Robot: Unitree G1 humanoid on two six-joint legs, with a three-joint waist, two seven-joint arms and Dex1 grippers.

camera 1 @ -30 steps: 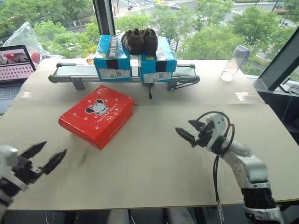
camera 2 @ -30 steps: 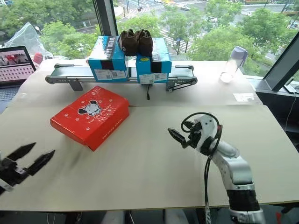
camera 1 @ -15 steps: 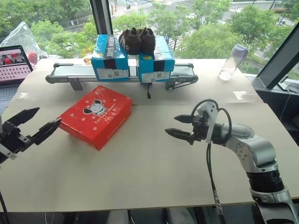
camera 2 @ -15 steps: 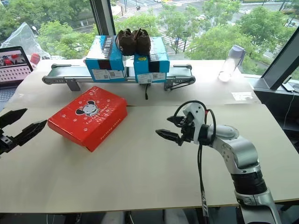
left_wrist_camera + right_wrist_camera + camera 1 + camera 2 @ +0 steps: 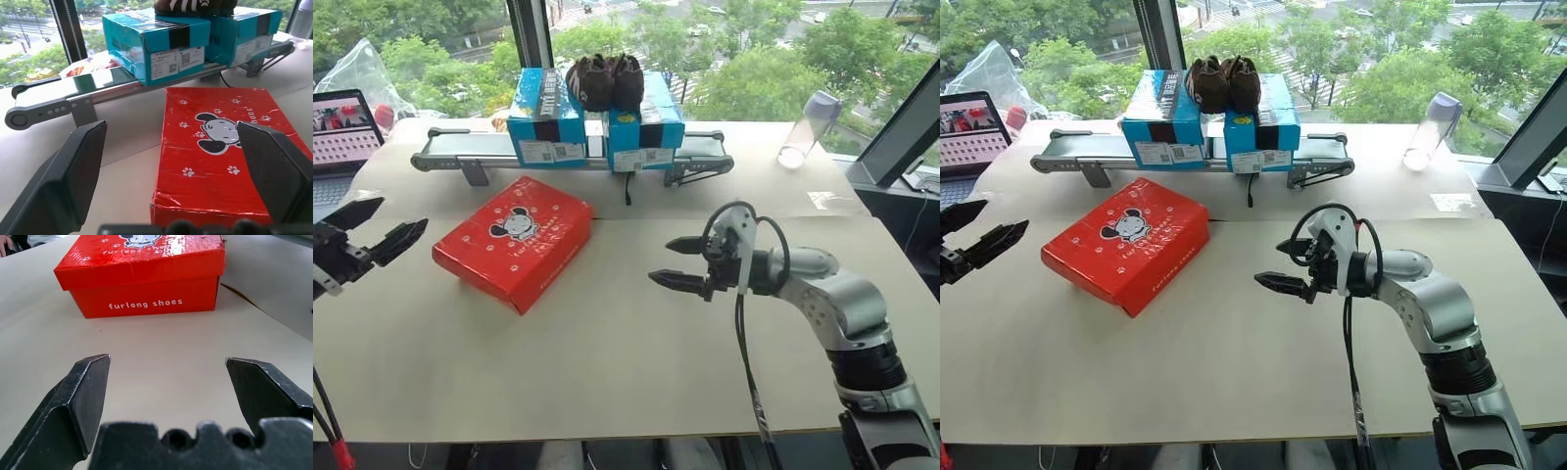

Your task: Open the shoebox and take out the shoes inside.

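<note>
Shoebox (image 5: pixel 514 241), red with a white cartoon dog and paw prints on the lid, lies closed and flat on the pale worktop (image 5: pixel 607 362), turned at an angle to the worktop edge; side panel reads "furlong shoes" in the right wrist view. Left gripper (image 5: pixel 370 228) hangs above the worktop to the left of the shoebox, fingers spread wide, nothing between them, apart from the box. Right gripper (image 5: pixel 680 262) sits to the right of the shoebox, pointing toward it, fingers also spread wide and empty, well apart from the box. Behind the shoebox a conveyor (image 5: pixel 460 150) carries two blue boxes (image 5: pixel 548 117) side by side, with a dark brown pair of shoes (image 5: pixel 604 81) on top. Laptop (image 5: pixel 342 132) at far left; clear bottle (image 5: pixel 806 127) at far right.
</note>
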